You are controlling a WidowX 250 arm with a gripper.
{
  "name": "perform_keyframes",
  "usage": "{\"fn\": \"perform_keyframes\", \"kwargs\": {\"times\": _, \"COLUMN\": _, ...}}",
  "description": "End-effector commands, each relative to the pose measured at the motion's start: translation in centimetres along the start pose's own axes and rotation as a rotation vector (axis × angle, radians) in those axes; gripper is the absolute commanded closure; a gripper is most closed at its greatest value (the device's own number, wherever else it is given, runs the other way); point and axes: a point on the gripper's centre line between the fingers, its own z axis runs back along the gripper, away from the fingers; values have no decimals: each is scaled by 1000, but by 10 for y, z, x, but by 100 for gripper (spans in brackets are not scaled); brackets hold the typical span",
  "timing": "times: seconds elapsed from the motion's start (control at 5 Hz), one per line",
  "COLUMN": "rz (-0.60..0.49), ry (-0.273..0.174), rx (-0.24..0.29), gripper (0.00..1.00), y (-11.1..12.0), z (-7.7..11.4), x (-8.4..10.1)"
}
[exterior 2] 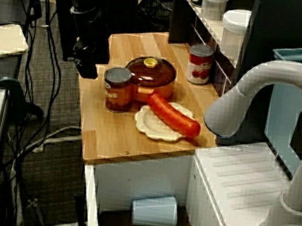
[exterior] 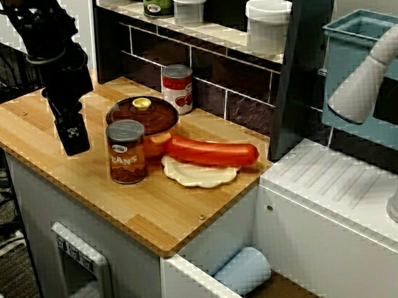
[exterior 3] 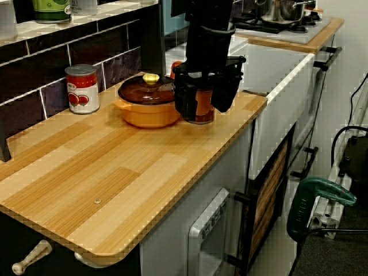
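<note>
Evidently hangs low over the tabletop (exterior: 31, 121) beside the upright beans can (exterior: 127, 152), with hand (exterior 3: 202, 103) spread and empty, wide enough to straddle it.

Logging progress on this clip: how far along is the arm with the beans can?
Done: nothing visible; the beans can stands upright on the counter, close by the pot. In hand: the gripper hangs open and empty, low beside the can, apart from it. Left: probably the whole grasp and any move of the can.
</note>
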Motion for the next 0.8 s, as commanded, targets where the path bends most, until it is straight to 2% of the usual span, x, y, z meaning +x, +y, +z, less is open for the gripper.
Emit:
{"fn": "perform_keyframes", "kwargs": {"times": 0.0, "rz": -36, "ry": -8, "rx": -8, "gripper": 0, "y": -1, "z": -7, "x": 7}}
{"fn": "perform_keyframes", "kwargs": {"times": 0.4, "rz": -56, "ry": -33, "rx": -58, "gripper": 0, "y": -14, "z": -11, "x": 22}}
{"fn": "perform_keyframes", "kwargs": {"times": 0.6, "rz": -74, "ry": -35, "rx": -106, "gripper": 0, "y": -23, "z": -15, "x": 36}}
